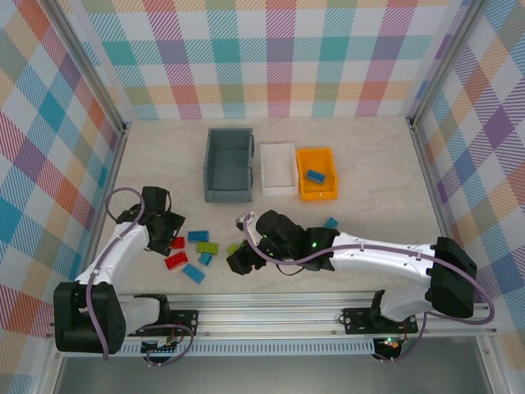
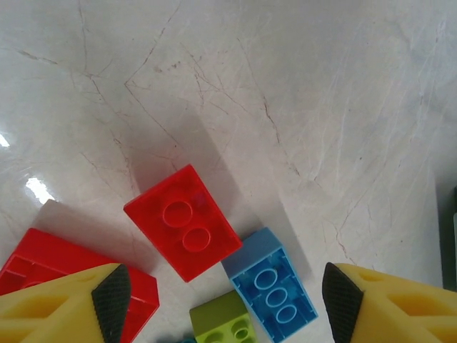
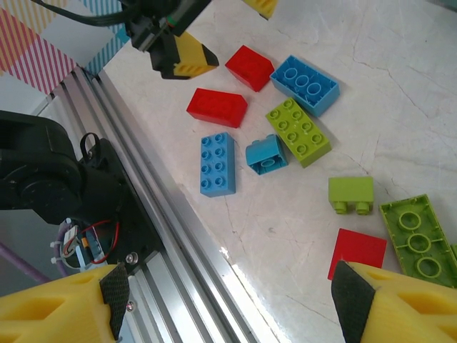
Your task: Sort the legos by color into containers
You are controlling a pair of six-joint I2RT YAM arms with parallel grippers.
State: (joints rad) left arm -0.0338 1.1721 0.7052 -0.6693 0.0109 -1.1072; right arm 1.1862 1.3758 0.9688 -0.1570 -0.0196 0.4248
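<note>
Near the table's (image 1: 373, 164) front edge, L gripper (image 1: 168, 226) hovers w/ jaws wide apart, holding nothing, over a loose pile of legos (image 1: 194, 250); its wrist cam looks down on a red 2-stud brick (image 2: 182, 221), w/ a blue brick (image 2: 271, 286) just beside it & a lime brick (image 2: 225, 321) at the btm edge. R gripper (image 1: 242, 258) sits at the pile's right side, fingers likewise spread & empty, above red, blue & lime pieces. Farther back, 3 containers stand in a row: grey-blue bin (image 1: 228, 195), white bin (image 1: 279, 190), orange bin (image 1: 316, 196) w/ one blue piece (image 1: 315, 176) inside; a stray blue lego (image 1: 330, 222) lies near the orange bin.
</note>
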